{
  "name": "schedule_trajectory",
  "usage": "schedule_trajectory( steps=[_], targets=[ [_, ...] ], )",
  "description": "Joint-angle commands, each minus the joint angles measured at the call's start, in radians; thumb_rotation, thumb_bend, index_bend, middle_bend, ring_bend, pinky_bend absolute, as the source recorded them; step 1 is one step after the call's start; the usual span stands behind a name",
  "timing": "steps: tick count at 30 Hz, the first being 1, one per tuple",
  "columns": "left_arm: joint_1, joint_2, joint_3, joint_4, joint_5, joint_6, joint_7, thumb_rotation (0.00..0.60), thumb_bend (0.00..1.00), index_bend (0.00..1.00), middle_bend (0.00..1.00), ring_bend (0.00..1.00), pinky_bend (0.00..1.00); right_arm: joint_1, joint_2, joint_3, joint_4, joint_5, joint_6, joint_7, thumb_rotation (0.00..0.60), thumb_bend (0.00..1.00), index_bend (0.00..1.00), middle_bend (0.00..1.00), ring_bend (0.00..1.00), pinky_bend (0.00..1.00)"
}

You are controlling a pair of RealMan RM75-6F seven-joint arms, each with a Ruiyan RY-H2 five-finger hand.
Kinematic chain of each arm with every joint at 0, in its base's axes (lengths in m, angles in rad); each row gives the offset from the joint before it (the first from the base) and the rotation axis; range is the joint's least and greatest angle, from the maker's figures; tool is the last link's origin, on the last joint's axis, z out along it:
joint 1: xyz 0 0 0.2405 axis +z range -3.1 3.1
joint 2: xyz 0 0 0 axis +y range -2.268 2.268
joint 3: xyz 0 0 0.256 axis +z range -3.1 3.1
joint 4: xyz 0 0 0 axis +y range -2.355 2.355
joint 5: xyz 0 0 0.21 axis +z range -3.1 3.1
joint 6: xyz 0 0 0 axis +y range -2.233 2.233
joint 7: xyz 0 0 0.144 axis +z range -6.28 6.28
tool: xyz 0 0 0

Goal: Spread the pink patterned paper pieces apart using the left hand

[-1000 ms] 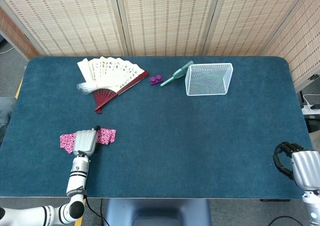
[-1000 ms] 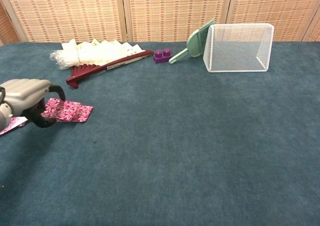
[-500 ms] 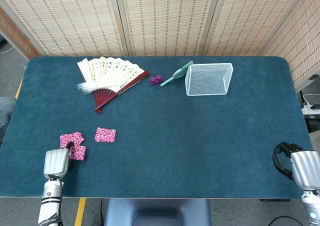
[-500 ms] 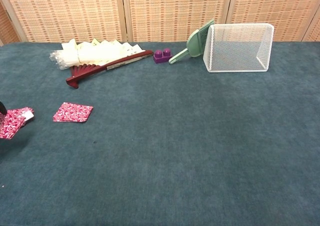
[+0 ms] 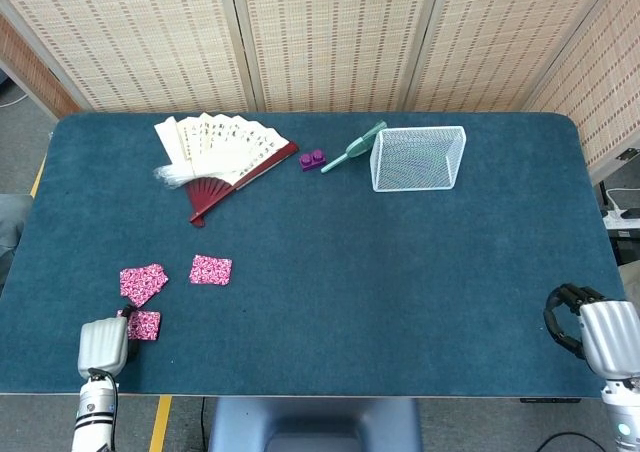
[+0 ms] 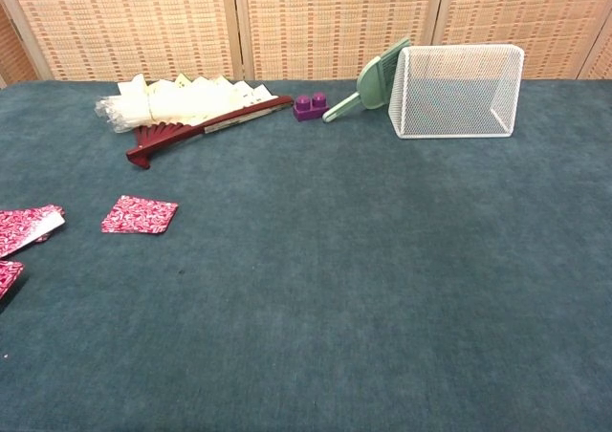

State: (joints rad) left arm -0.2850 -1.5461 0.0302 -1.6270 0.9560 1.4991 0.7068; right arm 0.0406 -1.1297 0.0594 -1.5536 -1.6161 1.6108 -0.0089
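Paper pieces: we count three pink patterned paper pieces lying flat on the blue cloth, all on the near side of the folding fan (image 5: 225, 152). The first piece (image 5: 211, 270) sits closest below the fan's handle; the second piece (image 5: 143, 282) lies further left of it, well apart; the third piece (image 5: 144, 325) lies nearest the table edge, just below the second and close to it.
Handling: we judge the pieces feather-light, thin and limp, likely to slide under a fingertip on the nap and to crease if pinched hard. We would press flat on a piece's middle and drag, not lift by a corner.
Left hand: our left hand (image 5: 103, 344) rests at the front edge, furthest from the fan, touching or just beside the third piece; its fingers are folded under the back of the hand, so we cannot tell whether they close on anything.
Right hand: our right hand (image 5: 590, 332) hangs off the far right front corner, fingers curled in, holding nothing.
Surface: the table (image 5: 400, 272) wears a teal felt-like cloth, which we judge grippy enough to hold paper where it is pushed.
Room: woven reed screens (image 5: 330, 32) stand behind the fan; to the fan's right lie a purple block (image 5: 313, 159), a green scoop (image 5: 355, 147) and a white wire basket (image 5: 418, 158) tipped on its side.
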Motion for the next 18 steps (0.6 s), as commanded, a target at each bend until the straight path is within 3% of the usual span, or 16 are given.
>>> schedule_trajectory(
  steps=[1,10,18],
  targets=[
    [0.005,-0.004,-0.007,0.007,0.004,-0.007,0.003,0.600,0.37,0.43,1.00,1.00,1.00,0.000,-0.001,0.001,0.000,0.002,-0.001,-0.001,0.600,0.46,0.73,0.55,0.59,0.89],
    [0.021,-0.005,-0.026,0.012,-0.011,-0.030,0.025,0.600,0.38,0.25,1.00,1.00,1.00,-0.003,0.001,0.005,-0.001,0.005,0.009,0.006,0.600,0.46,0.73,0.55,0.59,0.89],
    [0.030,0.010,-0.037,-0.011,-0.005,-0.029,0.043,0.600,0.36,0.20,1.00,1.00,1.00,-0.003,0.000,0.004,0.001,0.004,0.009,0.006,0.600,0.46,0.73,0.55,0.59,0.89]
  ],
)
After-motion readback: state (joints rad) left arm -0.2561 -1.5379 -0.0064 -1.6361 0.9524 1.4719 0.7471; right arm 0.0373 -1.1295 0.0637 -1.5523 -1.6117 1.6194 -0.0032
